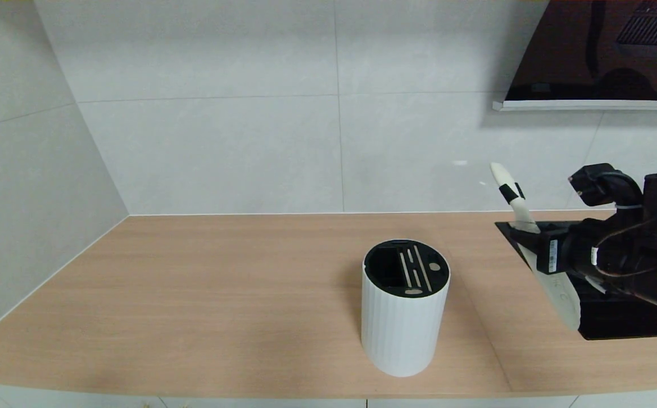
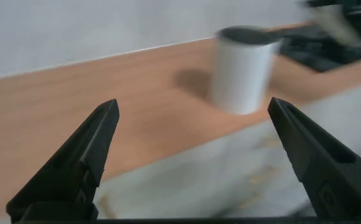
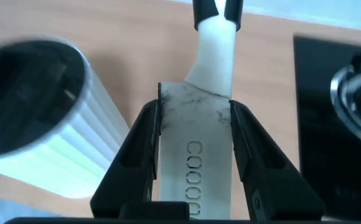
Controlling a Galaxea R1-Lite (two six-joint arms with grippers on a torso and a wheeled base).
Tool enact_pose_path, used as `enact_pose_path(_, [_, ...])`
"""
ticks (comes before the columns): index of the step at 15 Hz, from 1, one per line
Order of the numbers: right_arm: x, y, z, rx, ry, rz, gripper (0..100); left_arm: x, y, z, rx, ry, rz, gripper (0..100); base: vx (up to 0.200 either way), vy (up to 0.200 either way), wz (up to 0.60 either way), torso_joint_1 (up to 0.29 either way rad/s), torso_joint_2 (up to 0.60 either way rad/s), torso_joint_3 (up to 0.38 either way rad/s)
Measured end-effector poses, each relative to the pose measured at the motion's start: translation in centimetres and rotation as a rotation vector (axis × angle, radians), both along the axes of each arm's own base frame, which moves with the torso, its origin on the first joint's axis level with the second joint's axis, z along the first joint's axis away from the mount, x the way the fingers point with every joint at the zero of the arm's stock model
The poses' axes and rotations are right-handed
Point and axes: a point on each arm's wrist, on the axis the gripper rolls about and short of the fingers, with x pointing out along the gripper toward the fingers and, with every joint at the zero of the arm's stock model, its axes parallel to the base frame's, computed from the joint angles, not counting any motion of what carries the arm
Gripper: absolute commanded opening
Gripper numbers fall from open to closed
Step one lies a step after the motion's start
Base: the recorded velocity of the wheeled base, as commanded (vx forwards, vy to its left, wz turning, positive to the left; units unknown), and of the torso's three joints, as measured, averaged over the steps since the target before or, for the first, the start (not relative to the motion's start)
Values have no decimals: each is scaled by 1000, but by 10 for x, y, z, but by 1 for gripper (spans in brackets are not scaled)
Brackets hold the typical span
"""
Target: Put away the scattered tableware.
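A white ribbed cutlery holder (image 1: 402, 317) with a black slotted top stands on the wooden counter (image 1: 220, 294), right of centre. My right gripper (image 1: 539, 249) is shut on a cream knife (image 1: 559, 290) with a black band on its handle. It holds the knife tilted in the air to the right of the holder, over the cooktop's edge. In the right wrist view the fingers (image 3: 140, 155) clamp the knife (image 3: 196, 155) beside the holder (image 3: 37, 118). My left gripper (image 2: 192, 106) is open with nothing in it, low in front of the counter edge, and the holder (image 2: 239, 68) stands beyond it.
A black cooktop (image 1: 617, 317) is set into the counter at the right. A dark range hood (image 1: 600, 51) hangs on the tiled wall above it. The counter meets a side wall at the left. White cabinet fronts (image 2: 243, 180) run below the counter edge.
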Motion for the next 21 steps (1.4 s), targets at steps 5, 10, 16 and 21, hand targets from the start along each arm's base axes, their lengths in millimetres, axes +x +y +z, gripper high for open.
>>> enact_pose_path(5, [5,34,32,20,-51,115,0,81,-7,78,1,56,-161,100,0,0,0,0,0,0])
enact_pose_path(10, [-7,71,44,47,-84,247,0,195,-33,91,-124,75,-273,100,0,0,0,0,0,0])
enact_pose_path(16, [-36,93,48,97,-79,322,0,256,-91,63,-412,163,-341,100,0,0,0,0,0,0])
enact_pose_path(21, [-59,117,44,159,-35,422,0,265,-137,34,-520,304,-403,100,0,0,0,0,0,0])
